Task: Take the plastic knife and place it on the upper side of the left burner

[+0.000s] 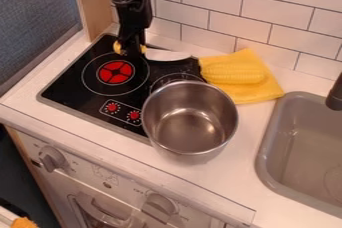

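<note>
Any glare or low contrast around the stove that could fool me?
Camera view: bright reflections inside the metal pot; the black gripper blends into the dark cooktop; the knife's pale blade stands out against that cooktop, less against the white counter.

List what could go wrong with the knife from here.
The pincer is at the handle end of the knife, so the blade might tip or swing.
The blade points toward the cloth and could catch it.
The handle is just behind the left burner; a low placement might land on its red middle.
</note>
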### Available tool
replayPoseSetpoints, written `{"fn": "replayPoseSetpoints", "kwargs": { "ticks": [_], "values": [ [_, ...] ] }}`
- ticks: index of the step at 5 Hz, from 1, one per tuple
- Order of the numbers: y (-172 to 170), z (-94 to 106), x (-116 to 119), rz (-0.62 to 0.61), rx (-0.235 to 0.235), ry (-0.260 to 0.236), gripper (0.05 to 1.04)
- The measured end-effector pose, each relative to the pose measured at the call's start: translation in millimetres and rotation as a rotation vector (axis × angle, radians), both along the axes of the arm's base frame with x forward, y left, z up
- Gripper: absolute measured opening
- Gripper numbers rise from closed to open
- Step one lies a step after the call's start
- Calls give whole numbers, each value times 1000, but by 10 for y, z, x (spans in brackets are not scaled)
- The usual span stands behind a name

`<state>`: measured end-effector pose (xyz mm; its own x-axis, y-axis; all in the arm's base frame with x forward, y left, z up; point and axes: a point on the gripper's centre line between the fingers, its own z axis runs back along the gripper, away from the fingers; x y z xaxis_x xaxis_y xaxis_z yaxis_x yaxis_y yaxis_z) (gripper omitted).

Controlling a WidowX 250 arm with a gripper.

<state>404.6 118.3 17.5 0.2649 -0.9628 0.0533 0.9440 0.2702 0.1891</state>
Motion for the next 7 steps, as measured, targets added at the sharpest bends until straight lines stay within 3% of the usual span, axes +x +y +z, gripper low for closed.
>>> {"fn": "replayPoseSetpoints", "kwargs": {
  "ticks": [1, 2, 4, 6, 7],
  "values": [
    [-14, -26, 44, 22, 10, 30, 756],
    [-21, -25, 56, 33, 18, 27, 989],
    [-61, 27, 8, 21, -6, 35, 999],
    [2, 633, -13, 46, -4, -99, 1000],
    [18, 899, -186, 51, -43, -149, 999]
  ]
}}
